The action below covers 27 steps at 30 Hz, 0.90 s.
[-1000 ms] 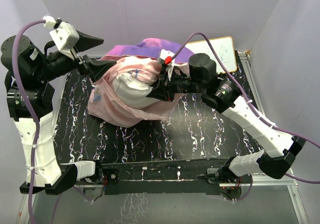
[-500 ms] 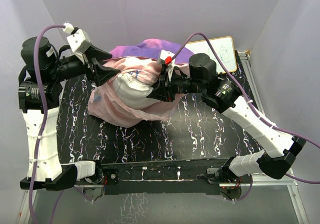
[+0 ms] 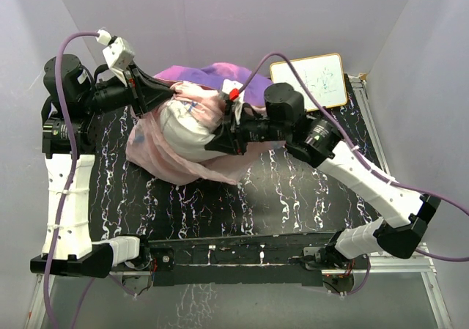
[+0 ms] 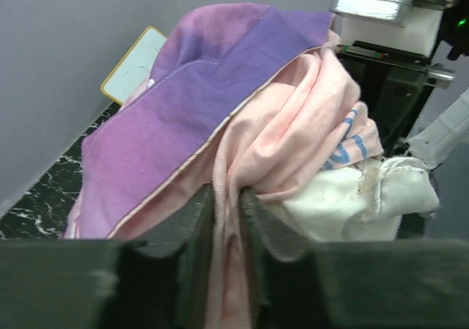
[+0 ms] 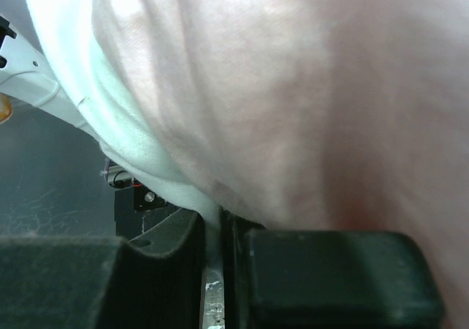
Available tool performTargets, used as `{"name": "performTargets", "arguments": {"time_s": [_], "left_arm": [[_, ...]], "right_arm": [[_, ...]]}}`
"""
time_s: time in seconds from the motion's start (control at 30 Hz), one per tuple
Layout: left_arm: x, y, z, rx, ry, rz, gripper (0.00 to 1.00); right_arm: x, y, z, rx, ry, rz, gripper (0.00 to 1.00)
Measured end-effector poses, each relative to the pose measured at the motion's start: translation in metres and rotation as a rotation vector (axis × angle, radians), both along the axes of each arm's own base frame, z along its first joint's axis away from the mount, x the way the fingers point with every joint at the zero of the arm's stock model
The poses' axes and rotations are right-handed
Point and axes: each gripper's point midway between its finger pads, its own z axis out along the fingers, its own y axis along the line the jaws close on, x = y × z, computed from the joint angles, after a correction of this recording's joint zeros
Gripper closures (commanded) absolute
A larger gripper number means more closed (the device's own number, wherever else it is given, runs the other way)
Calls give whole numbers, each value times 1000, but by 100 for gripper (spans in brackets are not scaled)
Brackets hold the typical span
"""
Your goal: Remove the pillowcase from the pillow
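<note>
Above the black marbled table [image 3: 293, 190], the pillow [image 3: 183, 127] hangs half out of the pillowcase [image 3: 168, 164] toward the far left, directly between the left gripper [image 4: 226, 197] (clamped on a pale pink fold) and the right gripper [image 5: 212, 223], pinching white pillow cloth opposite.

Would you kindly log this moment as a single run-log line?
left gripper: shut on pillowcase | right gripper: shut on pillow | pillow partly out
</note>
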Motion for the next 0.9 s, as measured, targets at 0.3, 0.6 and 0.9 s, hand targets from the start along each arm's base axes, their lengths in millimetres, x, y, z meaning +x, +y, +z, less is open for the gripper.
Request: {"name": "performTargets", "arguments": {"time_s": [0.3, 0.6, 0.9], "left_arm": [[21, 5, 18, -34, -73, 85, 100], [39, 6, 15, -77, -58, 140, 100], [85, 2, -52, 28, 60, 274, 76]], "right_arm": [[-23, 27, -17, -39, -8, 43, 92], [-63, 64, -25, -89, -108, 67, 92], [-76, 91, -14, -84, -169, 39, 92]]}}
